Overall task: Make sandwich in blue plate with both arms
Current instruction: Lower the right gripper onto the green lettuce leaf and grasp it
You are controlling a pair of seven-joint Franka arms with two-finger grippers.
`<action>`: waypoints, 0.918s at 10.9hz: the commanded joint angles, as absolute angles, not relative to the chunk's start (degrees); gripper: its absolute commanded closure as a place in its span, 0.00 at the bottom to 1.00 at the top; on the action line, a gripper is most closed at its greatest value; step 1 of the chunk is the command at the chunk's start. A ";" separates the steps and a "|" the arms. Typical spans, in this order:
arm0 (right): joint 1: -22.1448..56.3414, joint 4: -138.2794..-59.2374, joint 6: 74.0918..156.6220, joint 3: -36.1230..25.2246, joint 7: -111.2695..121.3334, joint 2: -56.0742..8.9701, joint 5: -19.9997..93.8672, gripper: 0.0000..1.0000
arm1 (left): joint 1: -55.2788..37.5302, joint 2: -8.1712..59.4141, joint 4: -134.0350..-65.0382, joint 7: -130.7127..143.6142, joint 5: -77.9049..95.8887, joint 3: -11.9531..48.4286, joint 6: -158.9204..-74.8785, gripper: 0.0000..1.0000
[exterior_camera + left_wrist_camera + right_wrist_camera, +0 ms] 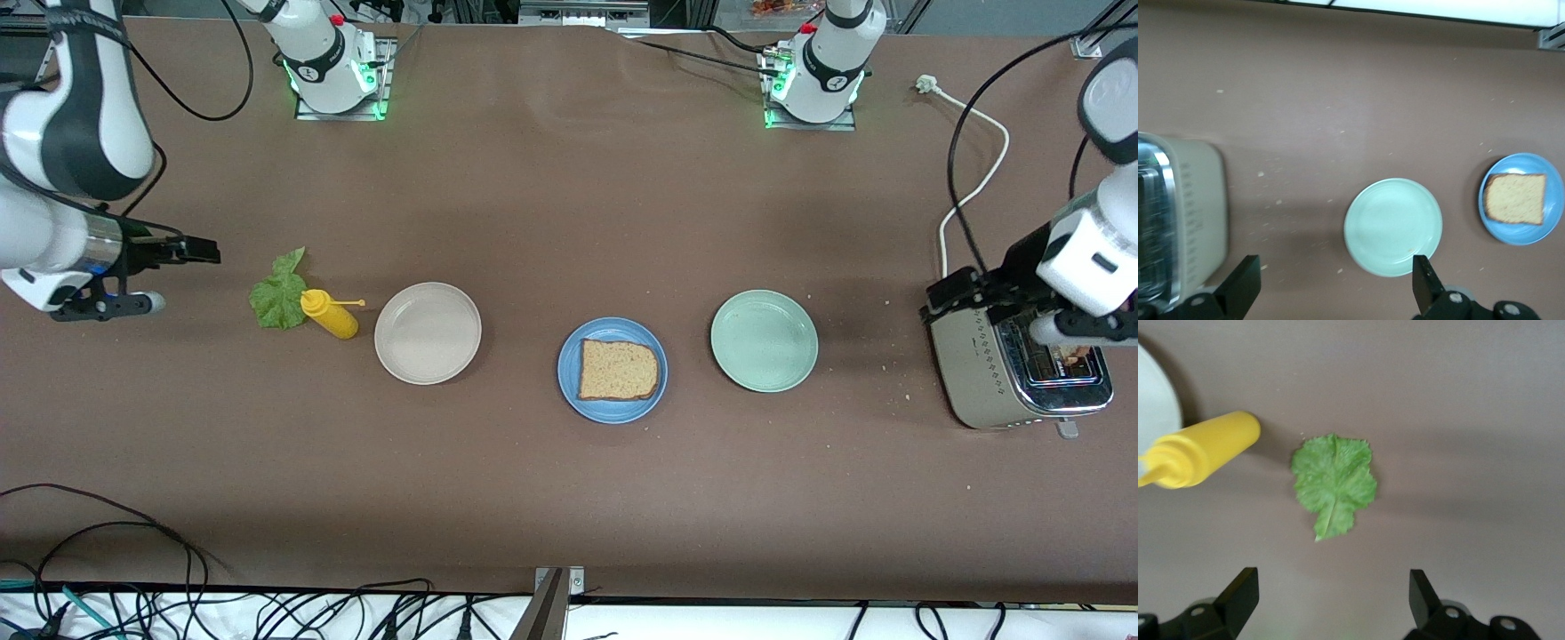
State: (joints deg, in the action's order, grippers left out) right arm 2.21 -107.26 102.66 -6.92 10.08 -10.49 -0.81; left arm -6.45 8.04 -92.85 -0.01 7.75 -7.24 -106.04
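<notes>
One brown bread slice (619, 370) lies on the round blue plate (570, 384) mid-table; the left gripper (1331, 283) over the silver toaster (976, 373) and the right gripper (1331, 597) near the green lettuce leaf (1333, 482) are both released.

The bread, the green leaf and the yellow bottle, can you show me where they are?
bread (619, 370), front view, middle of the slice on the blue plate.
green leaf (1333, 482), right wrist view, centre of the leaf.
yellow bottle (332, 317), front view, middle of its body.

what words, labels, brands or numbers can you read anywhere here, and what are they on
None can be read.
Toaster: small marks along its side, too small to read.
Yellow squeeze bottle, blue plate, bread slice, mint-green plate, cream-white plate: plain, no text.
</notes>
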 commanded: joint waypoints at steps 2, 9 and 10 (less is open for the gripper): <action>1.93 -129.59 129.91 -7.12 11.16 -8.17 -0.88 0.00 | -4.84 0.02 -95.10 0.00 -0.25 -6.50 -98.37 0.00; 2.29 -129.99 146.05 -5.63 10.64 -21.17 -0.53 0.02 | -4.92 0.88 -86.22 0.18 -1.49 -6.68 -87.28 0.00; 2.37 -129.73 146.60 -5.63 10.55 -21.96 -0.61 0.12 | -4.92 0.97 -86.31 0.18 -1.49 -6.68 -87.28 0.00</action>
